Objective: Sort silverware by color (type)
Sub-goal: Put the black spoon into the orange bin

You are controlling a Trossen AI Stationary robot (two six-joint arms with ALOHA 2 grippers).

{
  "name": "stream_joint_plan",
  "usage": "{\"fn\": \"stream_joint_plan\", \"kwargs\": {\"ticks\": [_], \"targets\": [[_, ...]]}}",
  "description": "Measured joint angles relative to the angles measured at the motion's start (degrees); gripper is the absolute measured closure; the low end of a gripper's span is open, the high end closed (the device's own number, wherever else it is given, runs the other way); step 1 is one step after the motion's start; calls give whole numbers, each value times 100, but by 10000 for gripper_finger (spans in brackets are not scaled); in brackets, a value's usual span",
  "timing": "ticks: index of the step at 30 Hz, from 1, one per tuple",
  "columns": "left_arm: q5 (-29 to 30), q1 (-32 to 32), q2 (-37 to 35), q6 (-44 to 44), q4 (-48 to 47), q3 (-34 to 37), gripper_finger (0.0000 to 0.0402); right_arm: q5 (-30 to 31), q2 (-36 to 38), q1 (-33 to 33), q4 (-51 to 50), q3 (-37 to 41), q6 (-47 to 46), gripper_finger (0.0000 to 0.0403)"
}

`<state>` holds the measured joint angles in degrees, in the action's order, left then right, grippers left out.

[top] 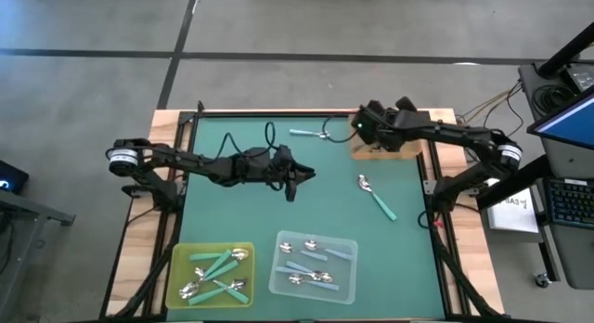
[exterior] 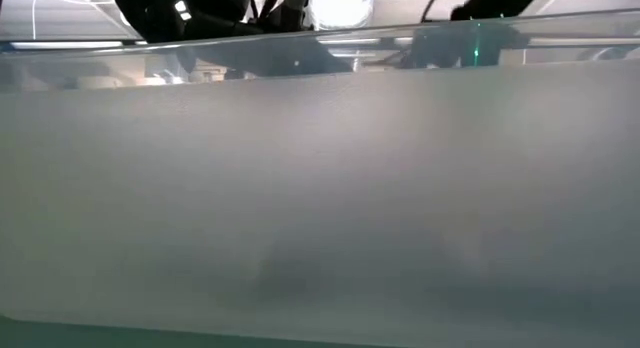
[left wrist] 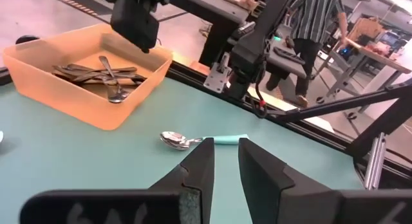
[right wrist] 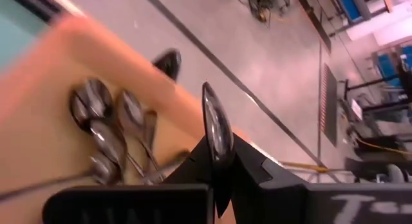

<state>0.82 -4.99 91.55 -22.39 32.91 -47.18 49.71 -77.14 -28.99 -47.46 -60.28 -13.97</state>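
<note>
Spoons sorted so far lie in the yellow tray [top: 176,267] and clear tray [top: 345,284]. Right gripper [right wrist: 217,161], above the orange tray [left wrist: 38,82], pinches a spoon [right wrist: 216,130]. Left gripper [left wrist: 224,161], narrowly parted, hovers mid-counter near a teal spoon [left wrist: 183,140].

The left arm reaches across mid-table, its gripper [top: 295,186] with fingers slightly parted and empty. The right arm bends toward the far edge, its gripper [right wrist: 219,161] clamped shut on a spoon [right wrist: 215,124]
</note>
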Motion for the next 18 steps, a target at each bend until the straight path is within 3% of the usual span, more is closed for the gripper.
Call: {"fn": "stream_joint_plan", "kwargs": {"ticks": [5, 8, 11, 18], "targets": [[0, 0, 2, 2, -146, 2, 347, -220, -4, -463, 136, 566, 210, 387], [2, -7, 2, 4, -261, 2, 347, -740, 0, -642, 124, 706, 211, 385], [7, -8, 4, 2, -346, 7, 347, -1229, -2, -700, 133, 710, 222, 384], [9, -9, 4, 0, -381, 7, 347, -1384, 9, -693, 148, 356, 759, 383]]}}
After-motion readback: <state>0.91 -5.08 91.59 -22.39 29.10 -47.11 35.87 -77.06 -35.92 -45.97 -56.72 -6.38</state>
